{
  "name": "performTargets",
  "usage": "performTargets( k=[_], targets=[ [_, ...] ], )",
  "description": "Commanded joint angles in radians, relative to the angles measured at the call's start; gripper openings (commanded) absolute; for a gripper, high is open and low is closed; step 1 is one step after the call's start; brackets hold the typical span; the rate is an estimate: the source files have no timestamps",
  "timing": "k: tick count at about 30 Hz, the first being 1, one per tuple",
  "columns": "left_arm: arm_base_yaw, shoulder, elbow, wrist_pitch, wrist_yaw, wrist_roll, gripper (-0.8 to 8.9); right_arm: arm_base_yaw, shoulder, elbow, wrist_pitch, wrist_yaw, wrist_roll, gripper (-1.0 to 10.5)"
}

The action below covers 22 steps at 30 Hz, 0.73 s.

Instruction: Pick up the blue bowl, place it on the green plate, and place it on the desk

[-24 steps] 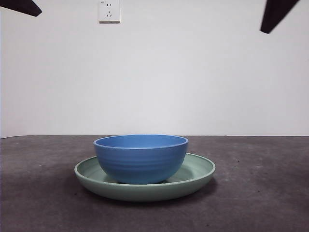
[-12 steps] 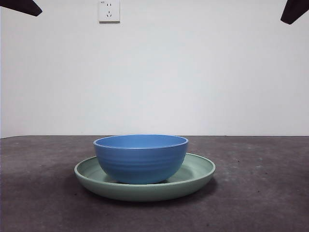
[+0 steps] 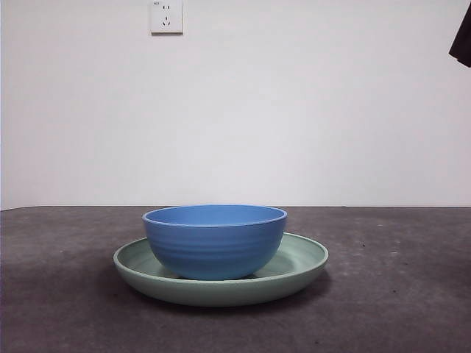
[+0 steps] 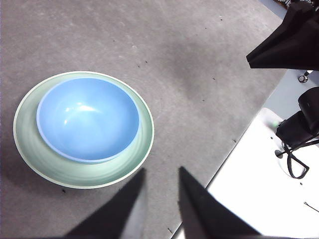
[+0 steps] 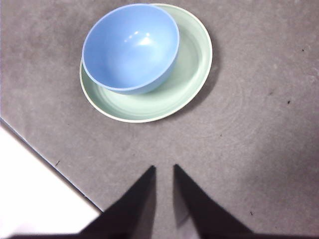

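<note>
Left gripper hangs well above the dark grey-brown speckled desk, jaws slightly apart, empty. The round, ridged medium-blue bowl sits inside the wide pale mint-green plate. Right gripper: same deal, narrow gap, holding nothing.

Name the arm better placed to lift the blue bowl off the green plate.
Hard to call, slightly the right. Both grippers hover nearly closed above the desk, clear of the blue bowl on the green plate; the right looks a little closer.
</note>
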Motion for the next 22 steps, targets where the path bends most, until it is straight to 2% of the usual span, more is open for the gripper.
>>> performTargets(
  k=[1,14,17,22],
  targets=[
    [-0.006,0.005,0.011,0.013,0.005,-0.002,0.60,0.010,0.006,0.007,0.019,0.004,-0.008,0.2],
    [-0.007,0.000,0.007,0.014,0.005,-0.001,0.60,0.010,0.007,0.007,0.024,0.004,-0.008,0.2],
    [0.047,-0.032,-0.026,0.050,0.005,-0.001,0.60,0.010,0.007,0.007,0.024,0.004,-0.008,0.2],
    [0.250,-0.163,-0.239,0.291,0.041,0.013,0.60,0.010,0.004,0.008,0.024,0.004,-0.008,0.2]
  ],
)
